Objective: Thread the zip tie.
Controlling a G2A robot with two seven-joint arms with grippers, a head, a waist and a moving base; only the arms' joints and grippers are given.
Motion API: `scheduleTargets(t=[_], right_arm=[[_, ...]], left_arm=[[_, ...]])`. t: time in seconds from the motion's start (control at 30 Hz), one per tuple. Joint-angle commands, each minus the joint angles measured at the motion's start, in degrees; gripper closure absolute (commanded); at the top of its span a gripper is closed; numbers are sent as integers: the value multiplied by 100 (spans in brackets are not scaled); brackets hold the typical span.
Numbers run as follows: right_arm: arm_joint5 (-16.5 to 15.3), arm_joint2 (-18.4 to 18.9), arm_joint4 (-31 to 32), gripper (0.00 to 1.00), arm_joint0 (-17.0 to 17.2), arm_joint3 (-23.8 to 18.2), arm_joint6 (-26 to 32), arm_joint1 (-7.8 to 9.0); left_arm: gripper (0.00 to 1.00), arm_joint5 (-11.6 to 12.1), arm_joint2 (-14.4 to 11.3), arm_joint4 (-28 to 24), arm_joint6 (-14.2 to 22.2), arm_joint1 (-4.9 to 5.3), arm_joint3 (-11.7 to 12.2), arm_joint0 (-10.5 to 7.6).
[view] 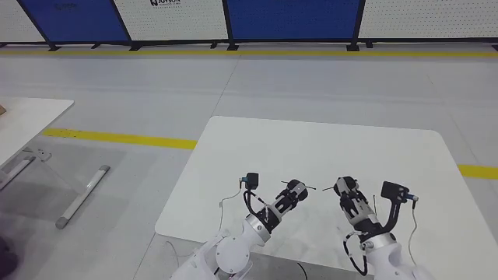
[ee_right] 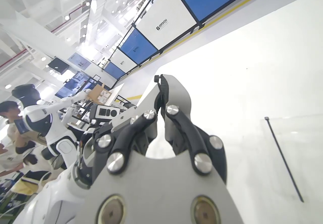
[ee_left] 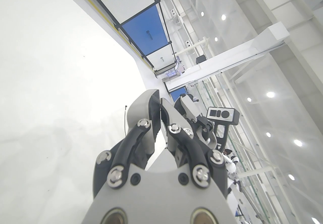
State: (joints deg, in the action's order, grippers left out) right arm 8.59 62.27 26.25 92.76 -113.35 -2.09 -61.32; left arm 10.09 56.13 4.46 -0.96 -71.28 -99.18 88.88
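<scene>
Zip tie (ee_right: 282, 159) lies loose and flat on the white table (view: 334, 144), just beside the right gripper (ee_right: 160, 83). Its long axis runs roughly across the way that gripper points, with the small head at the far end and the tail nearer the wrist. The right gripper's fingers are pressed together, and a small black piece (ee_right: 156, 78) sticks out at their tips (probably the head of another tie, though I cannot be sure).

The left gripper (ee_left: 160, 103) faces it across a narrow gap near the table's front edge. Its fingers are likewise closed pad to pad; whether anything is caught between them I cannot tell. A thin dark strip (ee_left: 125, 120) shows on the table side of those fingers, lying roughly across their reach and apart from them. It may be a tie as well. From above, a short dark sliver (view: 316, 189) spans part of the gap between the two sets of tips.

Threading, as I judge it, turns on bringing a tail end-on to a head's slot, so the tips would need to meet nose to nose along one line. For the loose tie, the right arm is the nearer.

Farther off, blue and white barrier panels (view: 296, 4) stand across the floor.
</scene>
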Motion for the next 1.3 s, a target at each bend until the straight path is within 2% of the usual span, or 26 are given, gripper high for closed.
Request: scheduleTargets(t=[0.0, 0.27, 0.47, 0.7, 1.0, 1.27], right_arm=[[16, 1, 10, 100, -3, 5, -7, -1], [8, -1, -1, 100, -1, 10, -1, -3], [-119, -80, -172, 100, -80, 81, 147, -67], [-67, -194, -57, 100, -230, 234, 26, -156], [-24, -236, 22, 100, -259, 302, 35, -238], [-91, -29, -97, 100, -104, 202, 40, -264]], left_arm=[[100, 0, 0, 0, 0, 0, 0, 0], [100, 0, 0, 0, 0, 0, 0, 0], [100, 0, 0, 0, 0, 0, 0, 0], [100, 0, 0, 0, 0, 0, 0, 0], [100, 0, 0, 0, 0, 0, 0, 0], [100, 0, 0, 0, 0, 0, 0, 0]])
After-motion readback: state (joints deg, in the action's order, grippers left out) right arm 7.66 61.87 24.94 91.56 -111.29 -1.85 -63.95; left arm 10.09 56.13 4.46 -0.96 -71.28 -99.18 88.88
